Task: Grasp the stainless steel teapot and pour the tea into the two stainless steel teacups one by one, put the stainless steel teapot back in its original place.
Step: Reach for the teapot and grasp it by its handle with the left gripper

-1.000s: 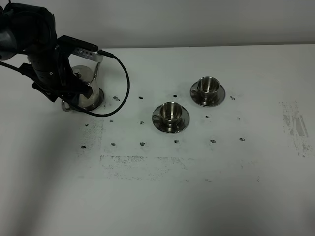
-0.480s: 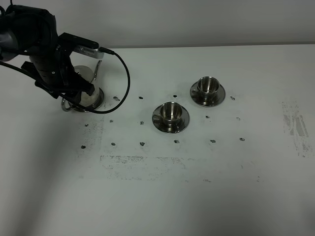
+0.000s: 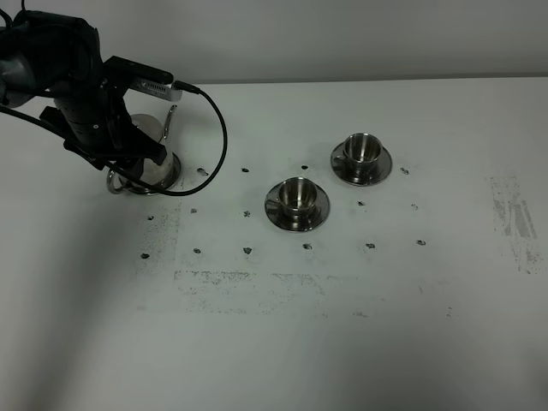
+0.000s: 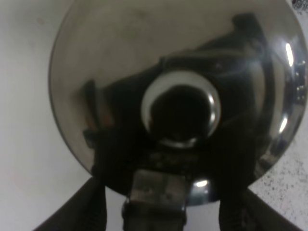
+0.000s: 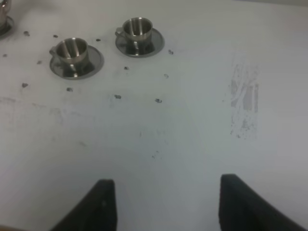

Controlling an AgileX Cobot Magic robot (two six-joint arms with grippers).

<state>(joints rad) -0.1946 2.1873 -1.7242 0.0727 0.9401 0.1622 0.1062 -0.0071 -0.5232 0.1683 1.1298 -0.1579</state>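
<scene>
Near edge: bare white table (image 3: pixel 282 342), with scuffed grey patches and small dark specks. The right gripper (image 5: pixel 171 204) shows only in its own wrist view. Its two dark jaws are well apart with nothing between them, hanging over bare table short of the cups.

Middle: the nearer cup (image 3: pixel 297 197) is upright on its saucer (image 3: pixel 317 218), little handle to the left. Behind it and to the right is the farther cup (image 3: pixel 361 149) on its own saucer (image 3: pixel 381 171), apart from the first. The right wrist view catches both cups too. Cannot tell whether either holds tea.

Far left: the teapot (image 3: pixel 147 128) stands on the table with the left arm (image 3: pixel 73 77) over it. From the high view the arm hides most of the body. Only the lid top, thin spout (image 3: pixel 169 128) and loop handle (image 3: pixel 114 183) peek out. A black cable (image 3: pixel 220 145) loops beside it.

The left wrist view fills that gap. It looks straight down on the domed lid (image 4: pixel 120 67) and knob (image 4: pixel 180 113). The left gripper (image 4: pixel 161 214) has its jaws apart, one each side of the handle. A gap shows on both sides, so they are not clamped.
</scene>
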